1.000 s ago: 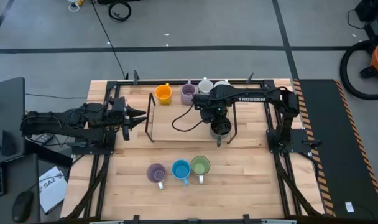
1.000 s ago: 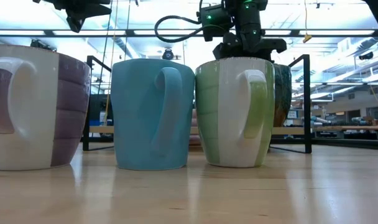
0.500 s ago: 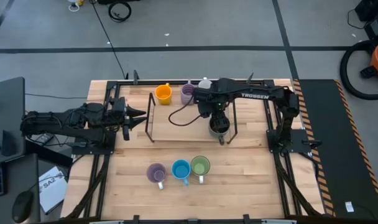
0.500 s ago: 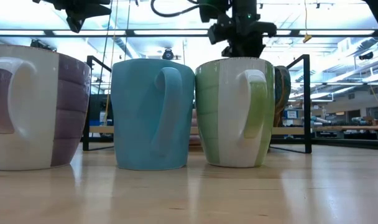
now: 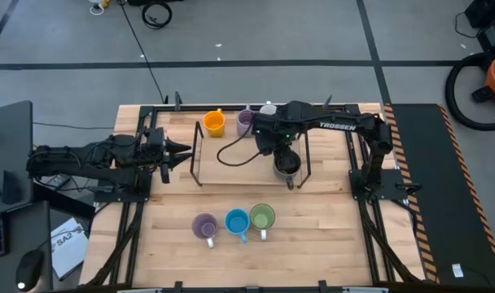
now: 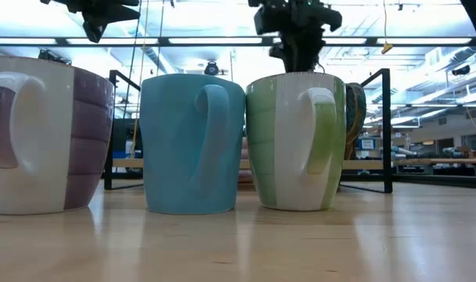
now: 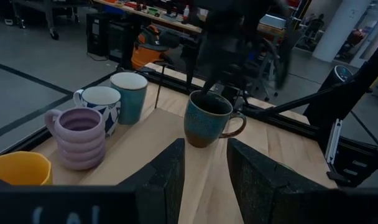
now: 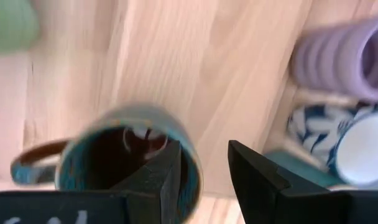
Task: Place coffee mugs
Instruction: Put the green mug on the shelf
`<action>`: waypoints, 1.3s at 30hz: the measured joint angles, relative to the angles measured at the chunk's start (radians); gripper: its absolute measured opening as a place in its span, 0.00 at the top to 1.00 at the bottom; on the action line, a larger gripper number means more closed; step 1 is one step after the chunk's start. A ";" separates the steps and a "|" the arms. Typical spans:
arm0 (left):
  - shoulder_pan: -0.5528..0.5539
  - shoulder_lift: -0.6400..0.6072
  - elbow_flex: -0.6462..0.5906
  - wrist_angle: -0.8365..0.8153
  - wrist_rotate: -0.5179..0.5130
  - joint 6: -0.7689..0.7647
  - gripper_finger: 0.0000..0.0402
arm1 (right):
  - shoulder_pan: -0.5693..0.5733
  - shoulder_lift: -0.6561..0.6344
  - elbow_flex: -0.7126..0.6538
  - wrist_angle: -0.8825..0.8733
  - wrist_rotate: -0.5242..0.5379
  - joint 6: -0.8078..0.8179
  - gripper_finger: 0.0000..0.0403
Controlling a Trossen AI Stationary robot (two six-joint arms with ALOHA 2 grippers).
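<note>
A dark teal-brown mug (image 5: 287, 168) stands upright on the raised wooden shelf of the black wire rack (image 5: 197, 153); it also shows in the left wrist view (image 7: 206, 119) and the right wrist view (image 8: 124, 158). My right gripper (image 8: 204, 171) is open and hangs just above the mug's rim, one finger over the mouth and one outside the wall. Orange (image 5: 214, 123), lavender (image 5: 246, 122) and white patterned (image 5: 269, 109) mugs stand at the far edge. Lavender (image 5: 205, 226), blue (image 5: 237, 221) and light green (image 5: 262, 216) mugs stand in a near row. My left gripper (image 7: 204, 180) is open and empty at the table's left.
A teal mug (image 7: 130, 94) stands beside the white patterned one (image 7: 101, 104) at the far edge. The rack's upright bars (image 6: 387, 129) stand around the dark mug. Bare wood lies between the rack and the near row of mugs.
My right gripper has gone up from the dark mug and a little toward the table's far edge. The mug has stayed standing where it was.
</note>
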 joint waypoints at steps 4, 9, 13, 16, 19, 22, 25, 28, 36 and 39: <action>0.000 0.000 0.000 0.000 0.000 0.001 0.69 | 0.040 0.000 0.000 0.070 -0.056 -0.008 0.65; 0.000 0.000 0.000 0.000 0.000 0.002 0.69 | 0.101 0.000 0.000 0.132 -0.136 0.035 0.64; 0.000 0.000 0.000 -0.006 0.000 0.001 0.69 | 0.146 0.000 -0.001 0.186 -0.203 0.078 0.61; 0.000 -0.001 0.000 -0.038 -0.001 0.000 0.69 | 0.180 0.005 -0.002 0.223 -0.228 0.116 0.57; 0.000 -0.001 0.000 -0.055 -0.003 0.005 0.69 | 0.220 0.011 -0.033 0.258 -0.204 0.142 0.53; 0.000 0.000 0.000 -0.059 -0.003 0.008 0.69 | 0.252 0.011 -0.092 0.321 -0.183 0.161 0.49; 0.000 0.000 0.000 -0.059 -0.003 0.009 0.69 | 0.275 0.011 -0.141 0.349 -0.183 0.199 0.48; 0.000 0.000 0.000 -0.059 -0.011 0.017 0.69 | 0.295 0.012 -0.188 0.388 -0.179 0.250 0.48; 0.000 0.000 0.000 -0.058 -0.049 0.019 0.69 | 0.337 0.011 -0.253 0.487 -0.154 0.405 0.48; 0.000 0.000 0.000 -0.058 -0.049 0.019 0.69 | 0.344 0.011 -0.255 0.481 -0.151 0.461 0.48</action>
